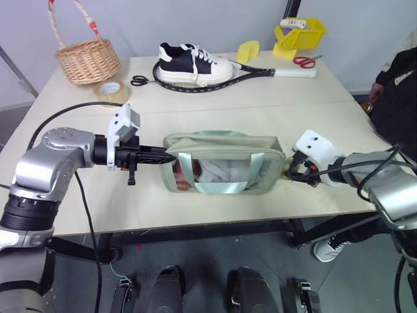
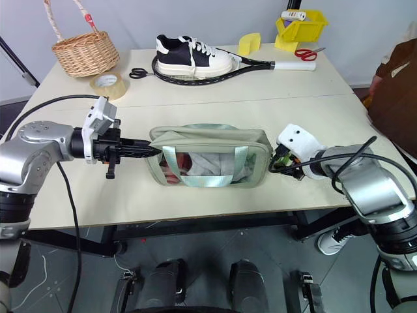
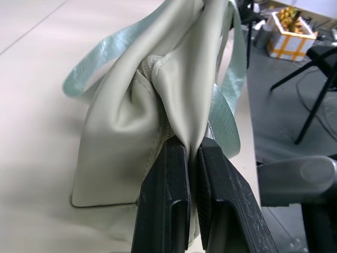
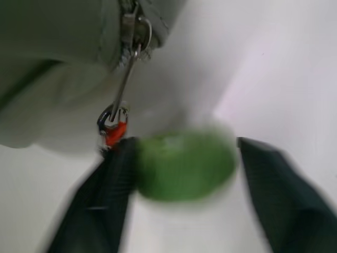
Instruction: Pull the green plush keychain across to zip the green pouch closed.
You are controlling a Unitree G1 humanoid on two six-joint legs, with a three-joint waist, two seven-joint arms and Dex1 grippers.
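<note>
— How do the jaws stand?

— The left gripper point(image 3: 194, 158) has its two black fingers pressed together on a fold of soft fabric at the left end of the green pouch point(image 1: 225, 171), a pale sage, boxy bag with a clear plastic front window and two glossy light teal straps. The right gripper point(image 4: 181, 174) has its fingers spread wide, with the green plush keychain point(image 4: 184, 166), a small fuzzy lime-green ball, lying between them. One finger point(image 4: 102, 195) is against the ball's side, the other stands apart from it.

— Where is that keychain in the scene?

— At the pouch's right end, just off the corner, hanging from the metal zipper pull point(image 4: 129, 68) by a thin link and a red clip point(image 4: 113, 132). The pouch itself lies across the near middle of the cream table point(image 1: 215, 104).

— And further out?

— At the far edge, a woven wicker basket point(image 1: 88, 59) on the left with a roll of clear tape point(image 1: 112, 90) beside it, and black-handled scissors point(image 1: 139, 80). A black-and-white sneaker point(image 1: 194, 64) rests on a black racket point(image 1: 260, 72), and a yellow plastic bin point(image 1: 300, 34) sits far right. A person in dark clothing point(image 1: 397, 85) stands at the right edge.
</note>
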